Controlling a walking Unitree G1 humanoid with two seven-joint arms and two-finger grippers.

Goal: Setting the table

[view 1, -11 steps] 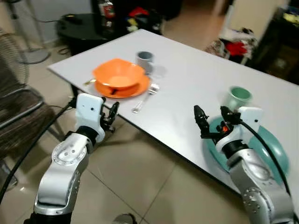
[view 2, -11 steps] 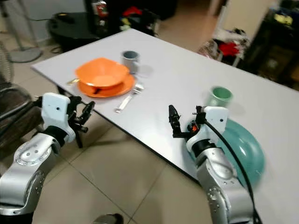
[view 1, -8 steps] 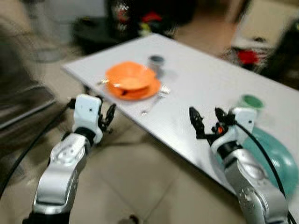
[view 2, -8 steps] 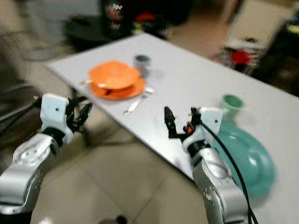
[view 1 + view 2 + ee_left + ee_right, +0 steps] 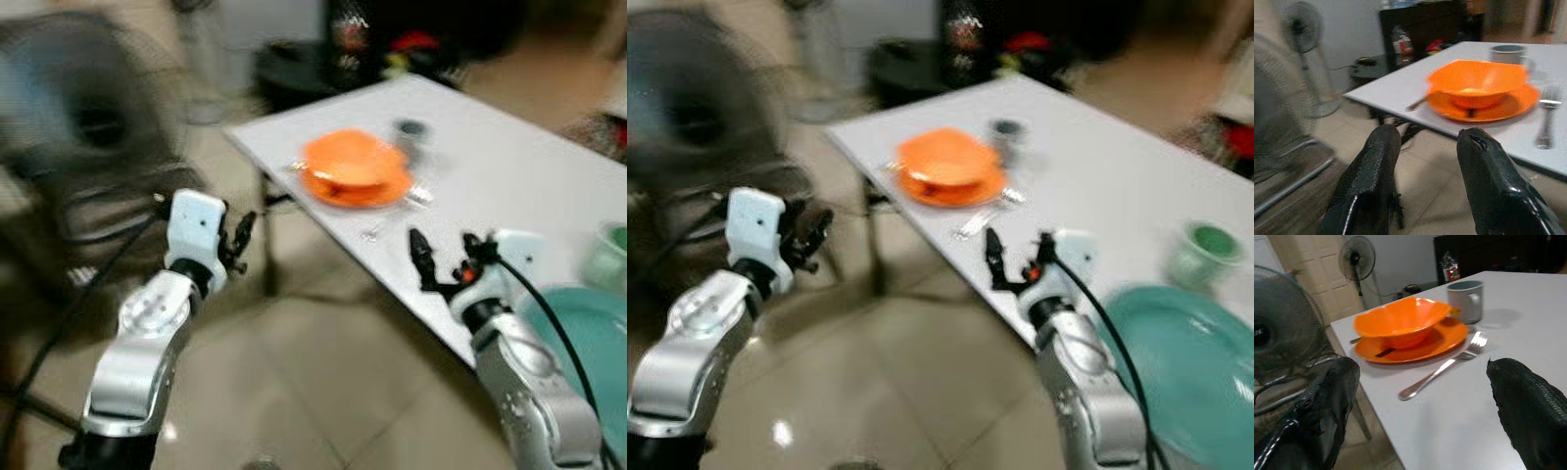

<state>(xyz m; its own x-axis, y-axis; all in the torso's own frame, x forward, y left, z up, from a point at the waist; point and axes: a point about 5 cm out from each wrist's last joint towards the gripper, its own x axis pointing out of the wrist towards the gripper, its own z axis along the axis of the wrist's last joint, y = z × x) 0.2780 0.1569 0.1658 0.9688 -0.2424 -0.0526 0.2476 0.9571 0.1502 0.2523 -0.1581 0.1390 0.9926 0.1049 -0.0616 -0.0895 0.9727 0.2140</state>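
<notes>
An orange bowl (image 5: 353, 162) sits on an orange plate (image 5: 367, 188) near the white table's (image 5: 509, 166) left end. A grey mug (image 5: 411, 132) stands behind them and a fork (image 5: 1444, 367) lies beside them. A utensil handle (image 5: 1418, 103) sticks out from under the bowl. A teal plate (image 5: 578, 343) and a green cup (image 5: 609, 257) are at the right. My left gripper (image 5: 240, 235) is open over the floor, left of the table. My right gripper (image 5: 443, 245) is open at the table's front edge, holding nothing.
A large standing fan (image 5: 88, 108) is close on the left and a smaller fan (image 5: 1356, 257) stands by the wall. A dark low table (image 5: 294, 59) and clutter lie behind the white table. Tiled floor (image 5: 323, 372) lies in front.
The camera has swung left, so the whole picture has shifted right and blurred, bringing the big fan into view. Both grippers stay open and empty; the tableware has not moved.
</notes>
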